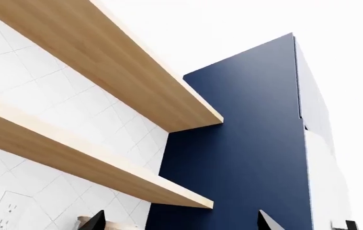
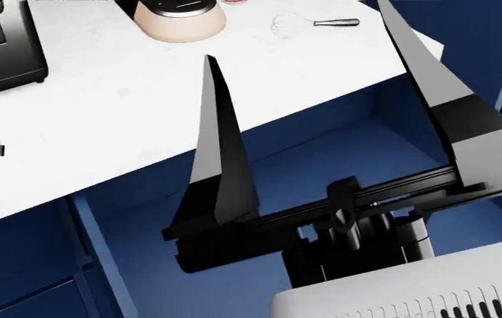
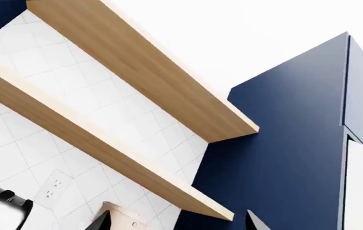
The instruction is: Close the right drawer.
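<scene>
**Drawer open, gripper poised above it**

At far left, toaster point(image 2: 4, 43) parked on the table point(image 2: 100, 112), clear of the work. Further along, a bowl point(image 2: 180, 20) and whisk point(image 2: 308, 23) near the back edge. Below the table front, drawer point(image 2: 295, 172) pulled out, navy inside exposed, handle not seen. Over it, right gripper point(image 2: 330, 112) released, fingers spread wide and pointing up, likely readying a push. Left gripper point(image 1: 181, 221): spread apart too, holding nothing.
</scene>
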`<state>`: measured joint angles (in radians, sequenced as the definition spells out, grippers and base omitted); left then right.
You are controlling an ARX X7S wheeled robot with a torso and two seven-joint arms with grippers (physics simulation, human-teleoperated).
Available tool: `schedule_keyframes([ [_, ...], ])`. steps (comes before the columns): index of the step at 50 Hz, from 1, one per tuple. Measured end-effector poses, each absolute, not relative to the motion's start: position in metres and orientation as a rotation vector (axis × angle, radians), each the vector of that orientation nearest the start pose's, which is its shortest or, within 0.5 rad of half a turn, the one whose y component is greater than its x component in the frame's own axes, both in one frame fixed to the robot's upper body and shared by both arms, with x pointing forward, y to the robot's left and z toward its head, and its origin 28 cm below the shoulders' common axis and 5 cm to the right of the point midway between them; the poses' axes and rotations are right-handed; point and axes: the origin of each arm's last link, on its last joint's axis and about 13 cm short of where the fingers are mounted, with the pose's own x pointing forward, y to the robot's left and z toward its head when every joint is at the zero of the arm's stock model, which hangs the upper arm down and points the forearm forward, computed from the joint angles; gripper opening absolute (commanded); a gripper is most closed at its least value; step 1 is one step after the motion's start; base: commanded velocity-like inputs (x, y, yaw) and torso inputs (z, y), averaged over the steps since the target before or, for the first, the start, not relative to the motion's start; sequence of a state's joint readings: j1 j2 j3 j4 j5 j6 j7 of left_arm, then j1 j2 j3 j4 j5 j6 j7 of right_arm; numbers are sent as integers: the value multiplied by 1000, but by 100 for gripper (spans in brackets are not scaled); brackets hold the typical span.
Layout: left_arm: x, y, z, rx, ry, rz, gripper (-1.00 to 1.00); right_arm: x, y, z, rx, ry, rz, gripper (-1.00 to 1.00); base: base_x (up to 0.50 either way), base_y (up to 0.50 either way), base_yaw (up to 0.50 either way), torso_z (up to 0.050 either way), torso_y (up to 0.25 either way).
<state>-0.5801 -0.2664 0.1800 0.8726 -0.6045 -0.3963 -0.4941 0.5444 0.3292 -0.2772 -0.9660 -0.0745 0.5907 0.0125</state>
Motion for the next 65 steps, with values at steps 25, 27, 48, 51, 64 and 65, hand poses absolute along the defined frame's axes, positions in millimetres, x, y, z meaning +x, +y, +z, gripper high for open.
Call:
schedule_keyframes([
  [25, 201, 181, 263, -309, -833, -196, 100, 200, -97, 256, -411, -881, 161, 100, -36, 28, -500, 0, 0],
  [27, 202, 181, 263, -309, -832, -197, 100, 200, -97, 256, -411, -881, 160, 100, -32, 29, -500, 0, 0],
  [48, 201, 180, 263, -310, -833, -198, 100, 199, -97, 255, -414, -884, 156, 100, -30, 32, -500, 0, 0],
  [51, 201, 180, 263, -310, -832, -199, 100, 199, -97, 255, -418, -888, 157, 100, 0, 0, 0, 0, 0],
  [64, 200, 179, 263, -311, -831, -206, 100, 200, -98, 256, -403, -892, 139, 100, 103, 67, 0, 0, 0],
  [65, 200, 179, 263, -311, -832, -206, 100, 199, -99, 256, -400, -892, 137, 100, 467, 219, 0, 0, 0],
])
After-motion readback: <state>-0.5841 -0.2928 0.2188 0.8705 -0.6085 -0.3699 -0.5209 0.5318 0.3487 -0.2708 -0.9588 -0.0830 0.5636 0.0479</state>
